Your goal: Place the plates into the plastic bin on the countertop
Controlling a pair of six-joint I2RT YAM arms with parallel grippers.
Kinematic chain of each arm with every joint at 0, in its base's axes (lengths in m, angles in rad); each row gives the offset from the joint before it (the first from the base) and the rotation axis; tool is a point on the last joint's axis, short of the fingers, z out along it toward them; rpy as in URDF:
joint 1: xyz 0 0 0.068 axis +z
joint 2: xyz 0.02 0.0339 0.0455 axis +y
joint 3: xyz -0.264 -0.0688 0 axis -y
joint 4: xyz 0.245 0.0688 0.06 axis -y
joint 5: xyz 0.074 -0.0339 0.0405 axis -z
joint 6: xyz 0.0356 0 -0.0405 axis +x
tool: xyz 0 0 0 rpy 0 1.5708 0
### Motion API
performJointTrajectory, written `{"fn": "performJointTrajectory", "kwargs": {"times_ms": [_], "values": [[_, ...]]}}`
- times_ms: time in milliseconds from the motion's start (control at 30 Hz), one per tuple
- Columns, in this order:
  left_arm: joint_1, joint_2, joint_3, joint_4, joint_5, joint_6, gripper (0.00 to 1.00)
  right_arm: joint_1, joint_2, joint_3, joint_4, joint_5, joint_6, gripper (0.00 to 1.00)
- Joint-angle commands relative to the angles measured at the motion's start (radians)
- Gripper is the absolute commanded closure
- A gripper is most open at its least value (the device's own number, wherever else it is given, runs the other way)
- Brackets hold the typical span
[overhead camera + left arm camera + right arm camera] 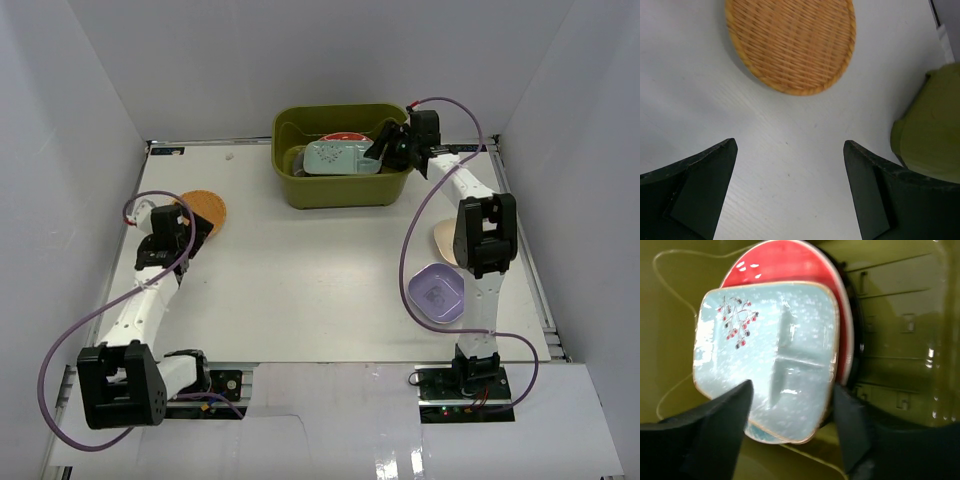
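Note:
The olive-green plastic bin (340, 190) stands at the back middle of the countertop (320, 290). In it a mint oblong plate (338, 158) with a berry print lies on a red plate (346, 137); both show in the right wrist view, the mint plate (765, 360) over the red one (785, 265). My right gripper (386, 150) hangs over the bin's right end, jaws open astride the mint plate's near end (792, 395). My left gripper (188, 224) is open and empty (790, 150) just short of the orange woven plate (790, 40), which lies on the left of the countertop (204, 209).
A lavender squarish plate (437, 292) lies at the right near my right arm. A cream plate (443, 243) lies partly hidden behind that arm. A corner of the bin (932, 125) shows at the right of the left wrist view. White walls close in the sides and back.

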Motion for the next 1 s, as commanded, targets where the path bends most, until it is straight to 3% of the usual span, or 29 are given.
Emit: {"fn": "performJointTrajectory", "kwargs": {"times_ms": [0, 33, 167, 300, 367, 467, 700, 833, 967], "values": [[0.1, 0.039, -0.012, 0.043, 0.026, 0.0, 0.02, 0.004, -0.058, 0.043, 0.053, 0.013, -0.007, 0.28], [0.149, 0.055, -0.016, 0.064, 0.08, -0.003, 0.02, 0.004, -0.066, 0.04, 0.059, 0.013, -0.007, 0.19], [0.223, 0.154, -0.01, 0.112, 0.166, -0.021, 0.02, 0.017, -0.124, 0.022, 0.088, 0.007, -0.006, 0.07], [0.238, 0.236, 0.004, 0.189, 0.195, -0.023, 0.02, 0.036, -0.204, -0.036, 0.133, -0.016, -0.006, 0.06], [0.266, 0.277, -0.009, 0.273, 0.274, -0.03, 0.04, 0.04, -0.267, -0.087, 0.162, -0.039, 0.008, 0.07], [0.296, 0.35, -0.012, 0.357, 0.309, -0.061, 0.06, 0.053, -0.359, -0.216, 0.286, -0.108, 0.072, 0.09], [0.316, 0.478, 0.027, 0.382, 0.312, -0.052, 0.22, 0.129, -0.509, -0.415, 0.406, -0.159, 0.103, 0.11], [0.324, 0.507, 0.025, 0.423, 0.301, -0.055, 0.4, 0.183, -0.584, -0.504, 0.479, -0.193, 0.137, 0.12], [0.338, 0.544, 0.03, 0.453, 0.309, -0.063, 0.51, 0.295, -0.624, -0.563, 0.495, -0.199, 0.122, 0.12]]}}
